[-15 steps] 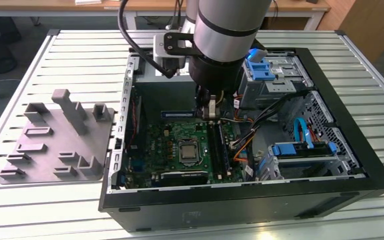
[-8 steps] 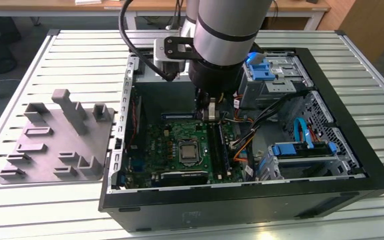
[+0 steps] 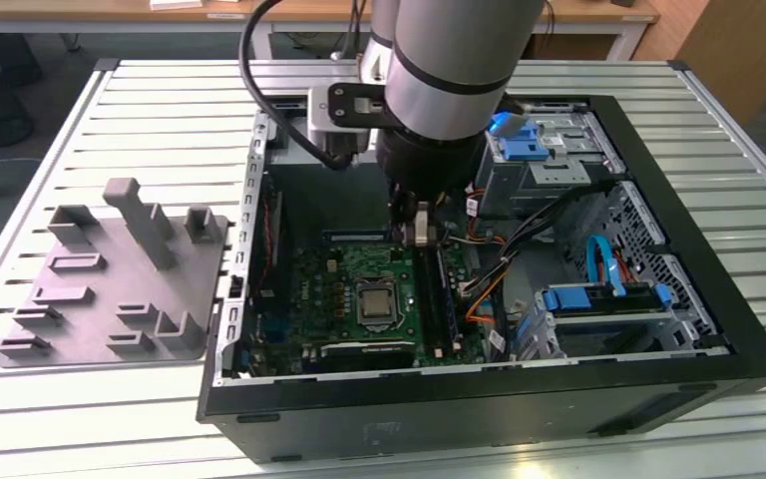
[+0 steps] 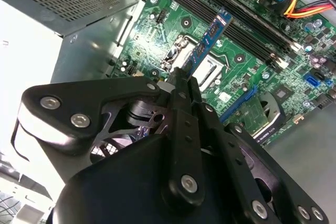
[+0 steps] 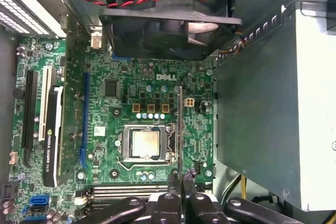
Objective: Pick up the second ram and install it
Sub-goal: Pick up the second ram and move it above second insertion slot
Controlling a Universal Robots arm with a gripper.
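While the black two-fingered gripper (image 4: 181, 80) hangs inside the open black metal computer case (image 3: 490, 419), its fingers are clenched on one end of the second ram (image 4: 210, 38), a thin, long, dark blue-green circuit-board stick. In the second wrist view the stick reaches out from the fingertips over the green motherboard (image 4: 157, 30), its far end lying toward the long black memory slots (image 4: 236, 17), and it is not seated in any of them. Whether its tip touches the board I cannot tell. In the first wrist view the second ram (image 5: 180, 129) shows edge-on as a narrow dark line just beside the square processor socket with its silver lid (image 5: 144, 144), with the gripper (image 5: 181, 184) at its near end. A round black cooling fan with a twisted red-and-black wire (image 5: 168, 24) sits past the board, and a dark expansion card (image 5: 52, 129) stands in a slot well apart from the socket. In the exterior view the gripper (image 3: 417, 232) points down over the middle of the board, the case rests on a slatted grey metal table (image 3: 157, 100), and a grey moulded plastic fixture plate (image 3: 117, 289) lies on the table on the exterior view's left
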